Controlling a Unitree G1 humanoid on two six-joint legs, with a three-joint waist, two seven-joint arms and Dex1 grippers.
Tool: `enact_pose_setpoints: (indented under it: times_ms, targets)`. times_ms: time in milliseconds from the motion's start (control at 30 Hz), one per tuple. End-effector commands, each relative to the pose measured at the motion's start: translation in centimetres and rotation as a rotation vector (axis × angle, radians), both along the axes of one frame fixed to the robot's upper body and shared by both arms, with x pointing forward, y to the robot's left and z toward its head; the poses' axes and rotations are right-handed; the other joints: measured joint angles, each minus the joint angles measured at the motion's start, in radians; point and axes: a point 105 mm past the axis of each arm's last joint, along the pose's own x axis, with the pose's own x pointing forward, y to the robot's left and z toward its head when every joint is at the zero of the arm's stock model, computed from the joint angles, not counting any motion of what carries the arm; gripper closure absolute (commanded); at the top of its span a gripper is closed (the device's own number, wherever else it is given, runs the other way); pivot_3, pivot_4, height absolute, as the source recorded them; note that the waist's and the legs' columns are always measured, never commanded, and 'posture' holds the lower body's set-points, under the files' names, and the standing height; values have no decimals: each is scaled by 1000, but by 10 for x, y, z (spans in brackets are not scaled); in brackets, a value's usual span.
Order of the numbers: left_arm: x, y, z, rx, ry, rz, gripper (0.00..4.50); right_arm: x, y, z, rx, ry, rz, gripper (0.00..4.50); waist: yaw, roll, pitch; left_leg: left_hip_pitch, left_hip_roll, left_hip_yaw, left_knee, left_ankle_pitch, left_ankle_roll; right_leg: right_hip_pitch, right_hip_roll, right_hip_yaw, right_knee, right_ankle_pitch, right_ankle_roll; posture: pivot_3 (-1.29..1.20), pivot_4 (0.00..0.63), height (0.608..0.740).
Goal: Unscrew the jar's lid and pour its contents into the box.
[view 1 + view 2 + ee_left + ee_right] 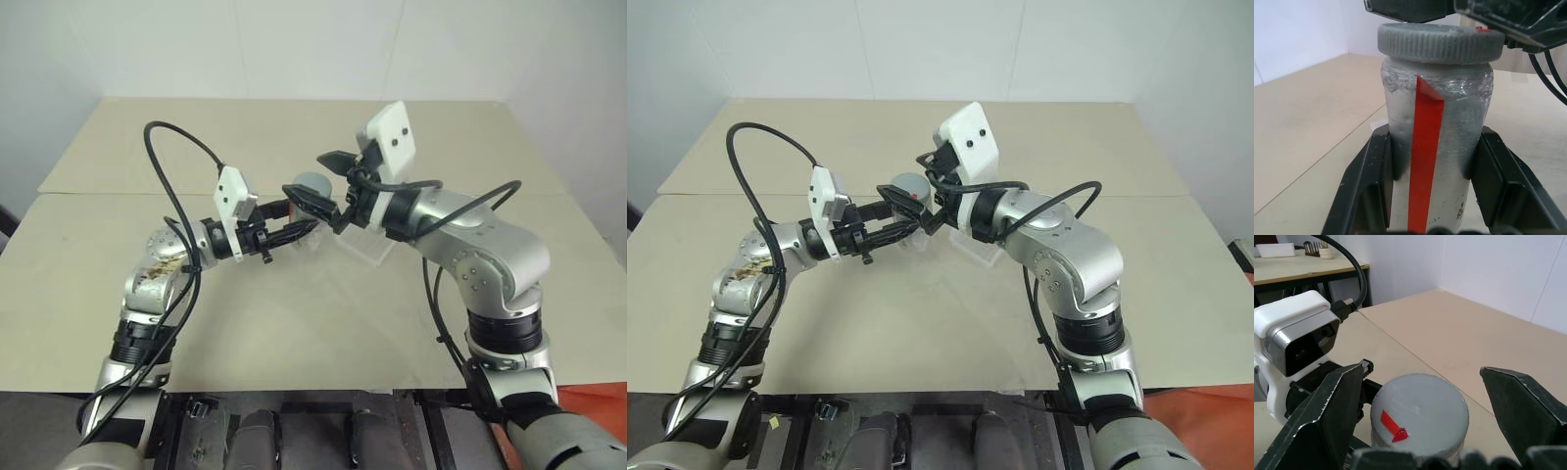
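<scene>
Jar [1437, 147]: silvery-grey body, red stripe, held upright above the table [294, 323] in the clamped left hand [294, 220]. Lid [1419, 411]: grey, ribbed, red mark, on the jar (unscrewing not begun, I judge). Right hand [1420, 396]: spread wide, straddling the lid. Box [367, 245]: clear, just right of the jar; pouring remains

Held above the desk [294, 333] in the clamped left gripper [1430, 161]: the jar [1449, 127], lid [1420, 411] on. Spread wide either side of that lid, untouching, the right gripper [1422, 396], blocking approach from above. Just to the right, low on the desk, the clear box [367, 245]. Bare desk all around otherwise.
</scene>
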Motion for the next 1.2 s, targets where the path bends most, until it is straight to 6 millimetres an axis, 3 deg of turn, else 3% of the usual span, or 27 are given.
enact_pose_setpoints:
  times_ms: [33,1200]
  targets:
    - [-4,1,13,-13,-51,-15,2648,-2,2,11,5,-54,-5,45,0,0,0,0,0,0,0,0,0,0,0,0,0,0,0,0,150,740]
    - [-17,22,19,-29,-66,3,2648,0,-31,2,-52,-56,-50,45,0,0,0,-1,0,0,0,0,0,-1,0,0,0,0,0,0,150,740]
